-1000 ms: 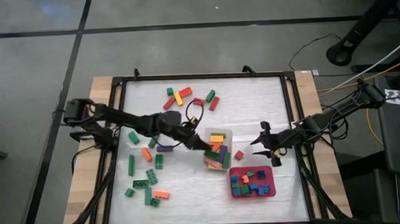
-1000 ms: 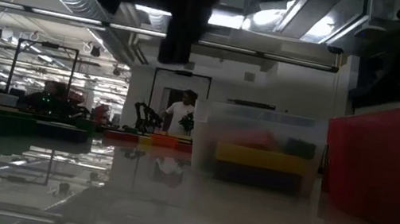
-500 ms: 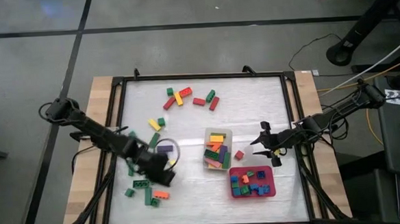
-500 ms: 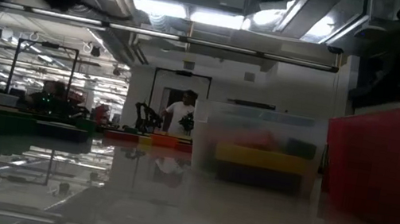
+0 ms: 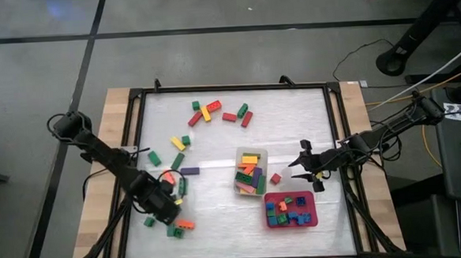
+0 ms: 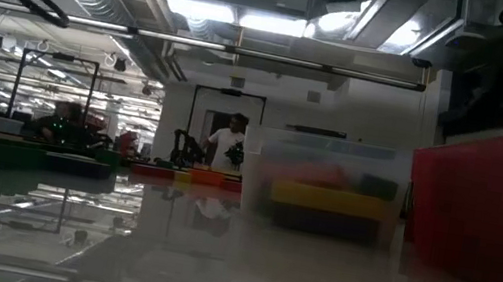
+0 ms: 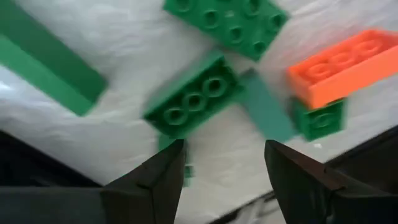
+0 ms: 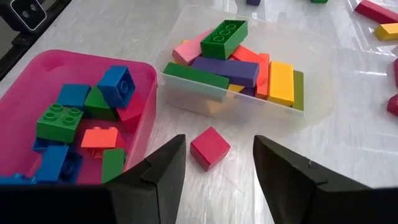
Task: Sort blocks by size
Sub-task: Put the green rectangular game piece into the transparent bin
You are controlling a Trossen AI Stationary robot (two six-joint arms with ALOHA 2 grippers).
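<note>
Left gripper (image 5: pixel 165 207) fingers apart over loose blocks (image 5: pixel 172 224) near the desk's front-left corner, lining up a green bar (image 7: pixel 194 96); right gripper (image 5: pixel 302 169) idles, fingers apart, by the tub (image 5: pixel 262 155) of long ones and tray (image 5: pixel 309 197) of short ones.

The left arm has been swung away from the clear tub (image 5: pixel 251 174), where its gripper was seen over the long blocks a second ago, and has been carried to the lower left of the high view. The left gripper (image 5: pixel 165 210) is now placed over the cluster of green blocks (image 5: pixel 173 227) and the orange block (image 5: pixel 185 224) near the table's lower-left corner, its fingers (image 7: pixel 163 180) spread apart above a green block (image 7: pixel 193 95). In the low view, the dark arm that hung at top centre has been shifted out to the upper left corner of the frame.
</note>
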